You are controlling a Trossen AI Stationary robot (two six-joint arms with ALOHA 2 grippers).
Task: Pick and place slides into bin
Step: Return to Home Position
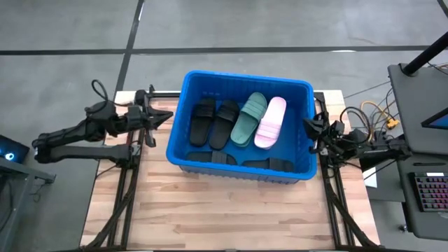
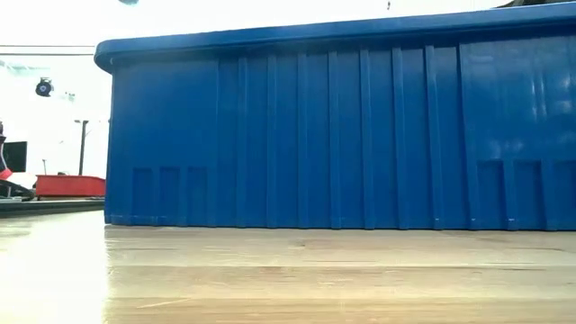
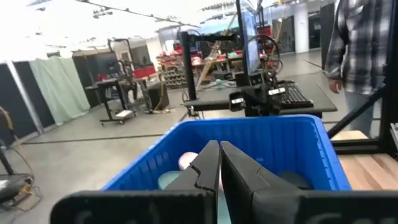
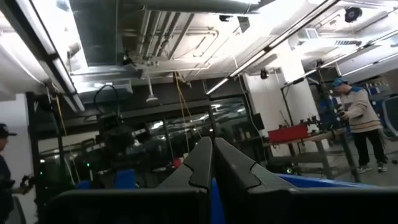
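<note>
Scanning from the left, I see my left gripper [image 1: 166,117] clenched empty beside the bin [image 1: 246,78]. The slides [image 1: 238,122] lie inside: black, green, pink, perhaps more along the near wall. Light, squashy foam, so I'd pinch a strap band. The right gripper [image 1: 306,125] is clenched empty just right of the bin.

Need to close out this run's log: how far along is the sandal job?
Looks essentially done. The blue bin holds a black pair, a green sandal, a pink sandal and more dark sandals along its near wall; none shows on the table. Nothing is in hand: the left claw and right claw sit shut and empty beside the bin. Only parking the arms seems left.
</note>
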